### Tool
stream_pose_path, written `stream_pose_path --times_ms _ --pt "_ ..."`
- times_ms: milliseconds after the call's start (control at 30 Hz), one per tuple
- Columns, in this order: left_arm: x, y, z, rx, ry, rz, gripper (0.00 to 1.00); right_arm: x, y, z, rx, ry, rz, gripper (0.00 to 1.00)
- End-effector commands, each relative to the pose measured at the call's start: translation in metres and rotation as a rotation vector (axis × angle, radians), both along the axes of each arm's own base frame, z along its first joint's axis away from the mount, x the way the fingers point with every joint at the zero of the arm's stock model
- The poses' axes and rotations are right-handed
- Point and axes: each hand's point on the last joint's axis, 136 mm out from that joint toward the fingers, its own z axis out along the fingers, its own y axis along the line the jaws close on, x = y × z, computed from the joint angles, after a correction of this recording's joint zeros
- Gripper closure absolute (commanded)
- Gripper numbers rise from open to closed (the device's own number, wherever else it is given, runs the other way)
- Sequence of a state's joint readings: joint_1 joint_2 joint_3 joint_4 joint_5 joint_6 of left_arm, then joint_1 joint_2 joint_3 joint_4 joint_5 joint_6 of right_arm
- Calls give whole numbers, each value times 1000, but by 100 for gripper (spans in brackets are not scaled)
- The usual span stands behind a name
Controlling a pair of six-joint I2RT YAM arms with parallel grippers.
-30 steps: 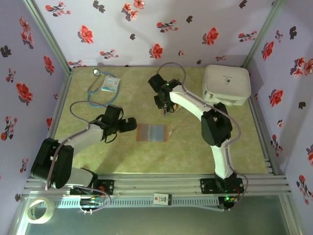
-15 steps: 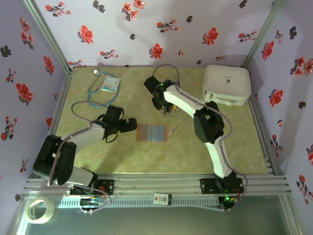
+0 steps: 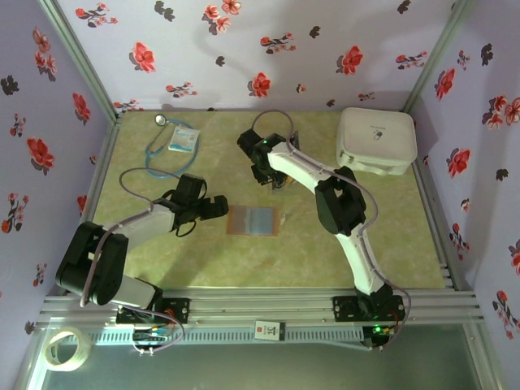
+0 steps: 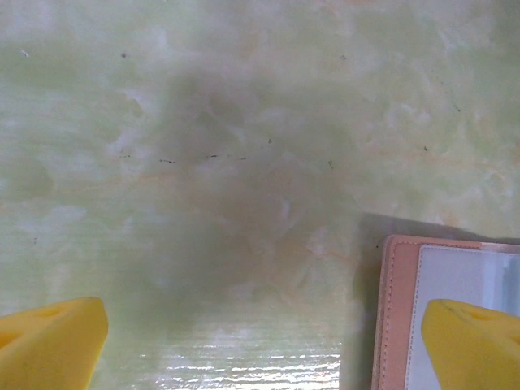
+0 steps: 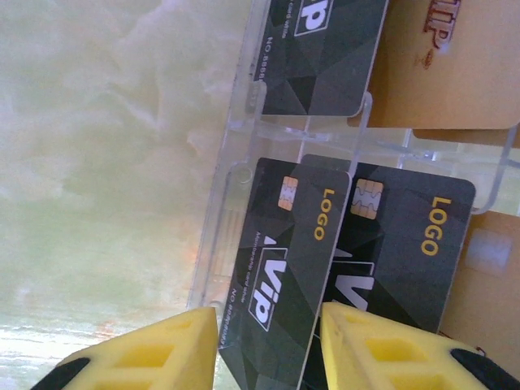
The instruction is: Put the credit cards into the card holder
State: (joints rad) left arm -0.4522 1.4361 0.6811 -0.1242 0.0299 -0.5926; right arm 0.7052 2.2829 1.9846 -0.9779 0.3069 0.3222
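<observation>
The card holder [image 3: 253,220] lies open and flat mid-table, reddish-brown with a greyish clear pocket; its left edge [image 4: 396,325] shows in the left wrist view. My left gripper [image 3: 218,207] hovers open just left of it, with nothing between its yellow fingers [image 4: 49,345]. The credit cards stand in a clear plastic rack [image 5: 236,162]: black ones [image 5: 406,244] and yellow-orange ones [image 5: 447,73]. My right gripper [image 3: 270,175] is over the rack. It [image 5: 268,349] is partly open above one black VIP card [image 5: 292,260], which sits tilted over its neighbour.
A big white rounded case [image 3: 375,140] stands at the back right. A stethoscope [image 3: 158,150] and a small packet [image 3: 184,138] lie at the back left. A tape roll [image 3: 65,349] rests below the table's front rail.
The right arm has swung a little to the left at the back of the table, its grip unchanged. The left arm and the card holder have not moved.
</observation>
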Motion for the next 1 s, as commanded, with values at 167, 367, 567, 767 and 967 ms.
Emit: stream_pose_path --times_ms 167,367,567,767,967 --pt "6 0 1 -10 -12 5 0 -3 11 3 61 28 -12 68" --pt "5 0 1 -9 -11 3 0 1 7 1 84 38 -40 74" --pt "5 0 1 -8 -11 1 0 4 4 0 115 44 -61 83" --pt "6 0 2 -10 -13 0 0 7 4 -1 130 44 -69 88" --pt "6 -1 2 -14 -11 -2 0 9 3 2 137 39 -71 95"
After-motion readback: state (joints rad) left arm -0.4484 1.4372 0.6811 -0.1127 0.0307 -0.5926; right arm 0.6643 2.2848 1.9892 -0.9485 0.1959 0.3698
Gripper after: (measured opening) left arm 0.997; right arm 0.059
